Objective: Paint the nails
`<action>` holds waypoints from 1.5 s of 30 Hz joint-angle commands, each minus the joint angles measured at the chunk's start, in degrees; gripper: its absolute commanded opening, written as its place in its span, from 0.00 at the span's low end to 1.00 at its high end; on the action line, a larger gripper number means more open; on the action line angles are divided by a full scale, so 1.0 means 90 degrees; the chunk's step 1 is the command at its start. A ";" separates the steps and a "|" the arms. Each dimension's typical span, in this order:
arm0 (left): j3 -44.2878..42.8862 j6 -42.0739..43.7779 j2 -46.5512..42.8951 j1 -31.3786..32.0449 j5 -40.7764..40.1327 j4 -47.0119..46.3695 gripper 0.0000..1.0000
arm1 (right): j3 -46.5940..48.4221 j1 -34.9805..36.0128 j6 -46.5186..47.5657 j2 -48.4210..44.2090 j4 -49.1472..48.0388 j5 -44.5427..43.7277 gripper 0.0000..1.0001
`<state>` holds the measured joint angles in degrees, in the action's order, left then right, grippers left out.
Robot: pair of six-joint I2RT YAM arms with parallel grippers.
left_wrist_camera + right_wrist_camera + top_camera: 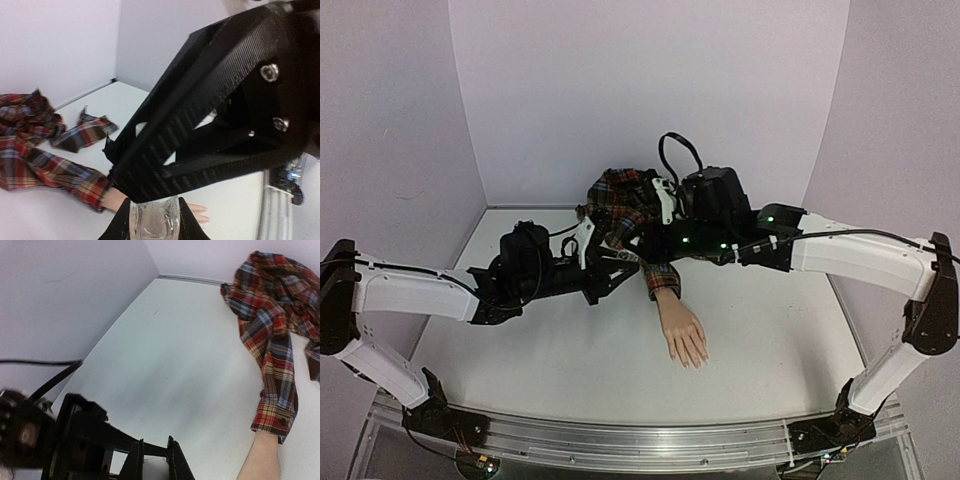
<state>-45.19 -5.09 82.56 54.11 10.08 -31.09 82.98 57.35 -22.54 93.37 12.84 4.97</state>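
Note:
The pale mannequin hand (682, 335) lies palm down mid-table, coming out of a red-blue plaid sleeve (660, 275). Its nails (695, 360) are too small to make out. My left gripper (154, 210) is shut on a small clear glass bottle (152, 226), held above the table left of the sleeve. My right gripper (155, 457) reaches in from above, its jaws shut on a pale cap (155, 475) at the bottle's top. In the top view both grippers (625, 258) meet just left of the cuff. Two mannequin fingers (200, 212) peek out beyond the bottle.
The rest of the plaid shirt (620, 195) is heaped at the back near the wall. White walls close in the left, back and right sides. A metal rail (640, 445) runs along the near edge with the arm bases.

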 commanded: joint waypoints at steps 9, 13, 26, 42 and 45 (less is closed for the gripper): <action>0.0351 -0.3653 0.0199 -0.1402 0.5702 -0.4432 0.00 | -0.1329 -0.0401 0.2146 -0.1359 -0.0273 0.3966 0.29; 0.0256 -0.1113 -0.0599 -0.1127 0.3314 -0.1345 0.00 | -0.1483 -0.0397 0.1397 -0.1923 -0.0289 0.1046 0.67; 0.0560 0.0350 -0.0473 -0.0215 0.0006 -0.1727 0.00 | -0.0363 -0.0204 -0.2057 -0.0798 -0.0468 -0.0058 0.80; 0.0683 0.0203 -0.0482 -0.0164 0.0032 -0.1817 0.00 | 0.0041 -0.0066 -0.2110 -0.0118 -0.0740 0.0249 0.21; 0.0675 0.0125 -0.0485 -0.0169 0.0074 -0.1818 0.00 | 0.0081 -0.0070 -0.2001 -0.0048 -0.0761 0.0403 0.03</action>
<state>-39.47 -3.08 79.68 52.23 10.31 -43.72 81.13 56.62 -41.81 91.60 8.05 6.87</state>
